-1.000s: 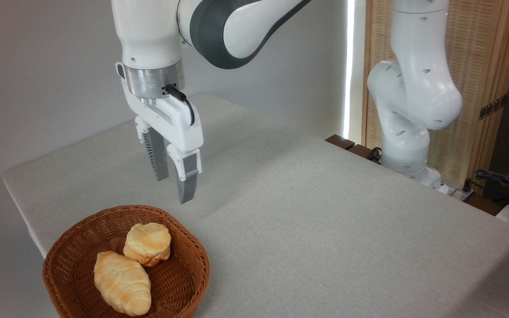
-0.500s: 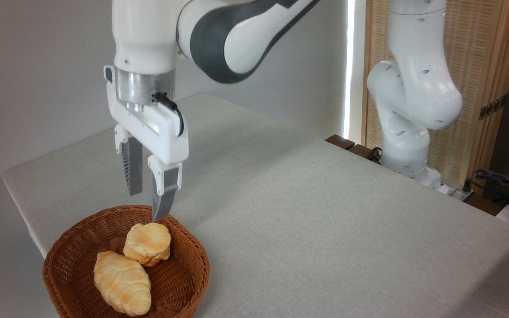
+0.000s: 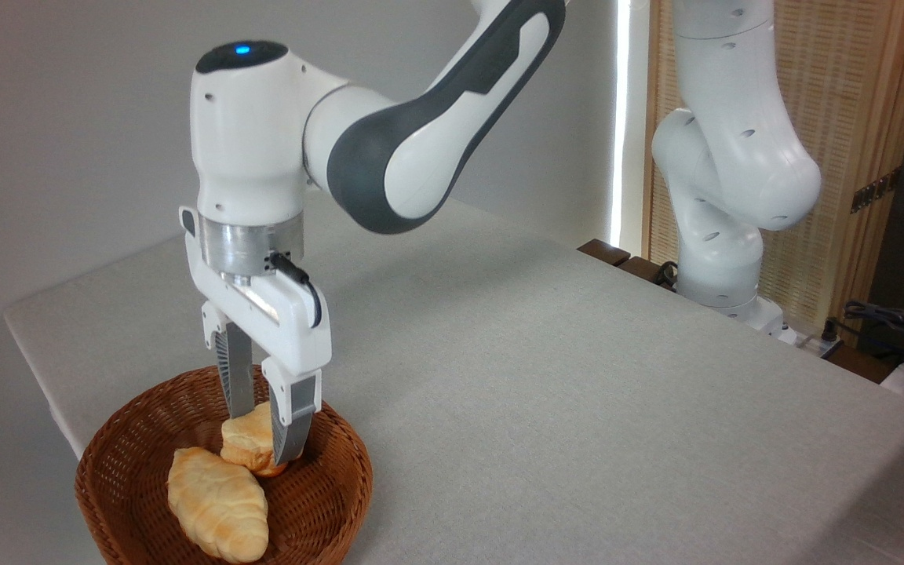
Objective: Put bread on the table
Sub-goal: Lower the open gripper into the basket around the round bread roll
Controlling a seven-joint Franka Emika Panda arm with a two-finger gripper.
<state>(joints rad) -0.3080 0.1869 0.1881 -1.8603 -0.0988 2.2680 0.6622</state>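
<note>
The bread (image 3: 251, 439), a small round bun with a pale flaky top and orange underside, lies in the round brown wicker basket (image 3: 342, 455) at the table's near left corner. My gripper (image 3: 261, 439) has come over and down into the basket. It is open, with one finger behind the bun's left side and the other in front of its right side, hiding part of the bun. I cannot tell whether the fingers touch it. The table (image 3: 538, 408) is a wide grey-beige fabric top.
A longer oval ridged loaf (image 3: 216, 502) lies in the basket against the bun's front left. The arm's white base (image 3: 723, 259) stands past the table's far right edge. Cables and dark gear (image 3: 891, 326) sit at the right, before a wooden screen.
The gripper has moved left and towards the camera, then dropped from above the basket rim down into the basket, so its fingers now straddle the bun. The bun and loaf have not moved.
</note>
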